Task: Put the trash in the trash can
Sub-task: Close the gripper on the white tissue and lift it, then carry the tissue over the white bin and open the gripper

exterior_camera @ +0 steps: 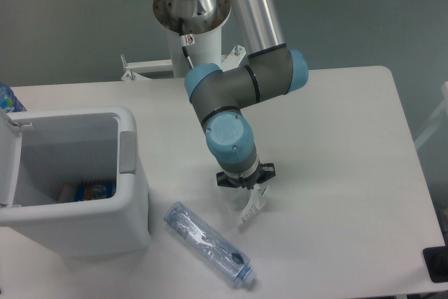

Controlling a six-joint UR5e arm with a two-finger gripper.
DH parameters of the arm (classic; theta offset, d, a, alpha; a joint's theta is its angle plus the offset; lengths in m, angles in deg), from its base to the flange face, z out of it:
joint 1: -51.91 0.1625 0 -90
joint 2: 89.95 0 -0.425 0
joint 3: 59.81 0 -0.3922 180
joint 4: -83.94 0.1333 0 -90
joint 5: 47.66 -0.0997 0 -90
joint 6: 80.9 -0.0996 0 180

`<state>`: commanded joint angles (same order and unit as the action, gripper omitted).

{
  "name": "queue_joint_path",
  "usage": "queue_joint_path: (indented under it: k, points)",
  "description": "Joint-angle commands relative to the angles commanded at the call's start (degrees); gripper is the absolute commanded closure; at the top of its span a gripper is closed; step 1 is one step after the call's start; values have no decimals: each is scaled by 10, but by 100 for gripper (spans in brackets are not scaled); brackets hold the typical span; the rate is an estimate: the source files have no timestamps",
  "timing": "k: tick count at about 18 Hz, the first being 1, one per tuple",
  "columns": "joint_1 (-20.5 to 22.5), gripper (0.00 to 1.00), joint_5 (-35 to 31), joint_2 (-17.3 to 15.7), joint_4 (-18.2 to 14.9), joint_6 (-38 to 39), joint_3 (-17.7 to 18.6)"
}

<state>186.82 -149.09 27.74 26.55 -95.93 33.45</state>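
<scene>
Two trash pieces: wrapper [250, 208] pinched in gripper [246, 185], hanging just above table [336, 173]; bottle [208, 244] lies on table betw. it & open bin [77, 173], w/ stuff inside.

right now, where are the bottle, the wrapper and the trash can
bottle [208, 245], fixed camera, middle of its clear body
wrapper [251, 208], fixed camera, strip hanging below the gripper
trash can [84, 230], fixed camera, front wall

Trash can [70, 194] stands open-topped at 9 o'clock from the tool [246, 185], w/ bare tabletop [336, 173] between. Crushed bottle [208, 244] lies at 7 o'clock, near the can's corner. Tabletop at 3 o'clock is open.
</scene>
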Motion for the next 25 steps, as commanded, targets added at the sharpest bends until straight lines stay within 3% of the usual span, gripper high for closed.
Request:
queue_joint_path:
  k: [2,6,12,15,20,25]
  points:
    - [4,100,10,-18,-4,-2,-23]
    - [32,100,68,-44,-4,-3,-32]
    - [83,100,211,-97,-4,11,-67]
    - [98,100,264,-116,-4,56,-81]
    - [100,100,328,-127,-3,117,-129]
    - [84,100,379,-160,0,119,-128]
